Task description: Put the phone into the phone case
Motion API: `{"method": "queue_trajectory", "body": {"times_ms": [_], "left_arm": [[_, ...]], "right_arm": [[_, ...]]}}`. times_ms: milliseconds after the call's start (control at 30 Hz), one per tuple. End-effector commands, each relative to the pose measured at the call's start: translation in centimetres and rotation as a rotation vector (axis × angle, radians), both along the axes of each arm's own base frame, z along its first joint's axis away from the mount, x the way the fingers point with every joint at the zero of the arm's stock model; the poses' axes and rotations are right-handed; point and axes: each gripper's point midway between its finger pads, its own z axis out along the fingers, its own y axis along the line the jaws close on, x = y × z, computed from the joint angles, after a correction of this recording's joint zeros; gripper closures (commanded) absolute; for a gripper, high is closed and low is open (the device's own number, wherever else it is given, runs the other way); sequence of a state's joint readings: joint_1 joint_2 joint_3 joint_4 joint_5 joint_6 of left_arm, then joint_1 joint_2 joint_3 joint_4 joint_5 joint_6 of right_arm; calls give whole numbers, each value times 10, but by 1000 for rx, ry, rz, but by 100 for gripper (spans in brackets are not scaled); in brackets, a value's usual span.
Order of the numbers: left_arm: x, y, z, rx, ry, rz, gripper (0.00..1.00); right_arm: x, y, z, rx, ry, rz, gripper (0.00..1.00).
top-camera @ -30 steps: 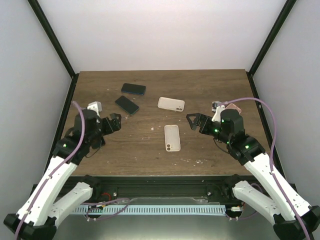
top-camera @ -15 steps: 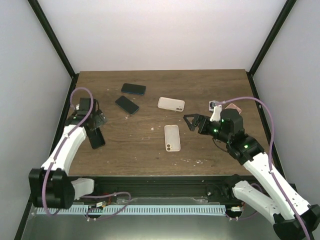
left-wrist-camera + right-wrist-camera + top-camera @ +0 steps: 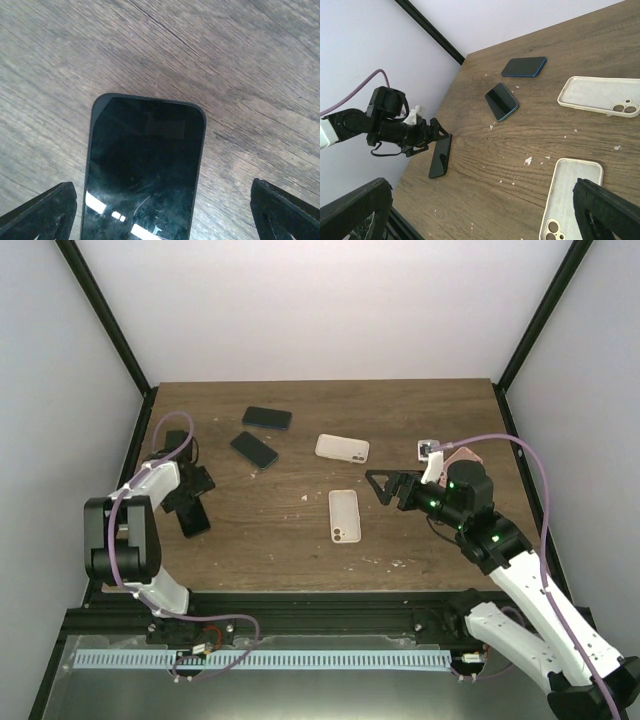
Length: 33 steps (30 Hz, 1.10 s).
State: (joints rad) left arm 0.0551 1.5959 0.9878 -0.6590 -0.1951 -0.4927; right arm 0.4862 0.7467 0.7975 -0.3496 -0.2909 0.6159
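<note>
The dark brown wooden table (image 3: pixel 290 550) before me carries a glossy black phone (image 3: pixel 193 518) flat at my left. A blue-rimmed dark phone (image 3: pixel 267 418) lies further back, with a second blue-rimmed phone (image 3: pixel 254 449) near it. At centre lie a far cream plastic case (image 3: pixel 342 448) and a near cream case (image 3: pixel 344 515), among white flecks (image 3: pixel 305 498).

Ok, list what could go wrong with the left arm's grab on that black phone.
The black phone lies flat, screen up, below the open left gripper; closing may just skid it instead of lifting. It sits near the left edge of the table, so a shove could send it off.
</note>
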Motion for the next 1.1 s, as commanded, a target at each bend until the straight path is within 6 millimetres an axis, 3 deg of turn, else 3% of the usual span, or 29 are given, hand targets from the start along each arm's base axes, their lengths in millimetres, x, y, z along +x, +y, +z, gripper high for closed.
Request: {"method": "queue_trajectory", "body": {"times_ms": [0,533,900,1067], "left_arm": [[13,0,-4,-10,-17,-39,5],[-4,16,-30,-50,34,-14,3],[-8,4,-47,-116,52,-17,4],[-8,-12,-50,-196,40,-12,10]], "right_arm": [[-3,-1,19,-2,-67,22,0],[-9,-12,28,-22,-108,-15,0],[-9,-19,27,-37,-110,-47,0],[-9,-18,30,-31,-113,-46,0]]}}
